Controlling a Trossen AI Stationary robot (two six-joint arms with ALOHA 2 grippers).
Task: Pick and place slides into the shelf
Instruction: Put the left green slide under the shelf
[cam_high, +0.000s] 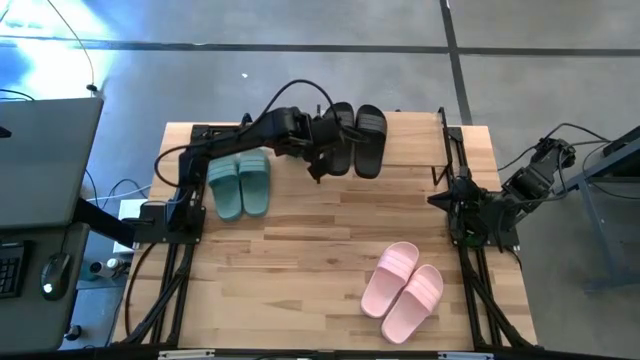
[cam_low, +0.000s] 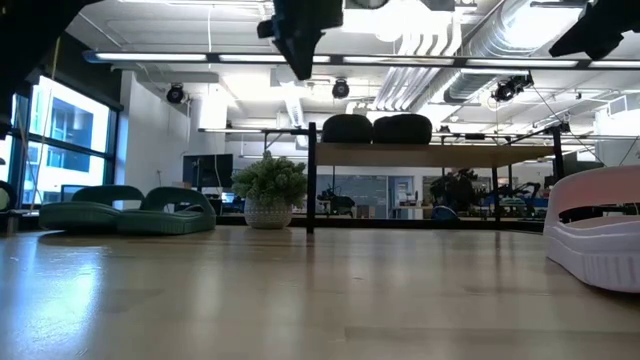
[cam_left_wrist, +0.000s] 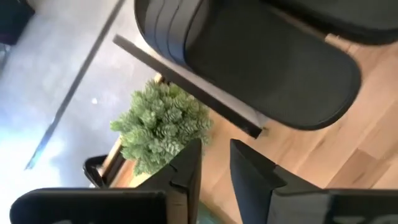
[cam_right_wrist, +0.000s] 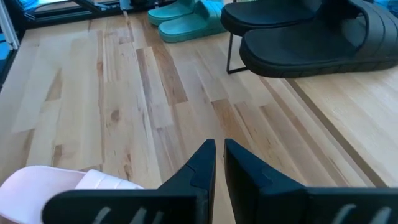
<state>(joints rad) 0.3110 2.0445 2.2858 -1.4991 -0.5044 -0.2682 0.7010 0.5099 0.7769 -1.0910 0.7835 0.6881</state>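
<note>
The black slides (cam_high: 357, 138) lie side by side on the shelf (cam_high: 415, 150) at the table's far edge; in the low view they sit on its plank (cam_low: 440, 155). My left gripper (cam_high: 318, 170) hovers nearly shut just left of and above the black pair, touching nothing; its wrist view shows one black slide (cam_left_wrist: 267, 56) ahead of the fingers. The teal slides (cam_high: 240, 184) rest soles down on the table's left side. The pink slides (cam_high: 403, 290) lie near the right front. My right gripper (cam_right_wrist: 219, 155) is shut and empty, parked at the right edge.
A small green potted plant (cam_low: 268, 190) stands on the table just left of the shelf's black post (cam_low: 312, 175), close under my left gripper (cam_low: 300, 50). Bare wooden tabletop (cam_high: 320, 250) stretches between the teal and pink pairs. Black frame rails run along both table sides.
</note>
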